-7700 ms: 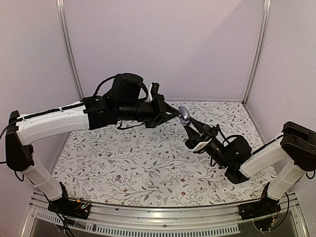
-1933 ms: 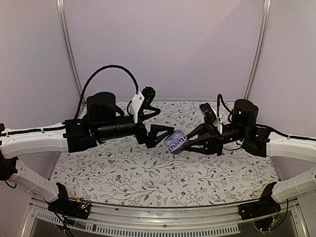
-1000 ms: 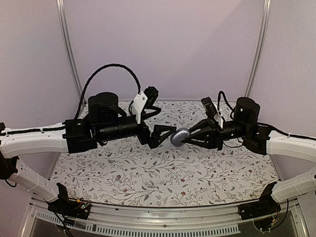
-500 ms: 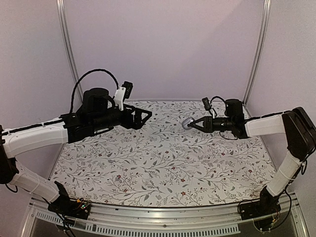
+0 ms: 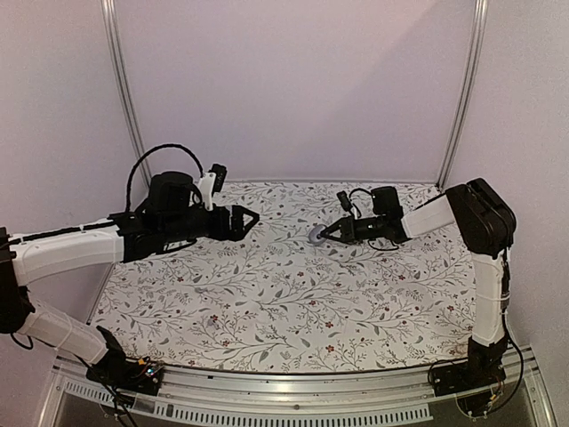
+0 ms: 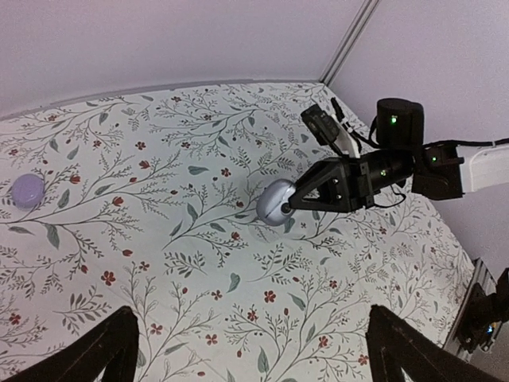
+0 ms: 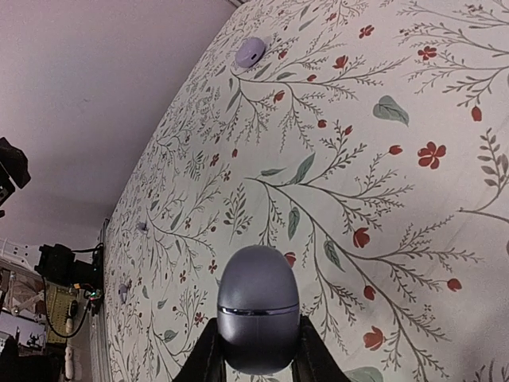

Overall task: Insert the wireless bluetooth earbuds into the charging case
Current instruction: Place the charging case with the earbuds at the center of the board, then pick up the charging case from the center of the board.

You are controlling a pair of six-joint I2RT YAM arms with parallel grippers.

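The charging case (image 7: 258,306), a glossy grey-lavender egg shape with its seam closed, sits between the fingers of my right gripper (image 7: 256,344), which is shut on it. In the top view the case (image 5: 316,234) hangs low over the flowered cloth at the far middle, at the tip of the stretched right gripper (image 5: 324,233). My left gripper (image 5: 249,218) stands wide open and empty, well to the left of the case (image 6: 274,203). No earbuds show; the inside of the case is hidden.
A small lavender rounded thing (image 6: 28,189) lies on the cloth near the far edge, also in the right wrist view (image 7: 250,52); I cannot tell what it is. The flowered cloth (image 5: 284,302) covers the table. Purple walls stand close behind and at both sides.
The case, open two seconds ago, is shut. The right arm has stretched out and carried it back and down toward the cloth. The left gripper has drawn away to the left.
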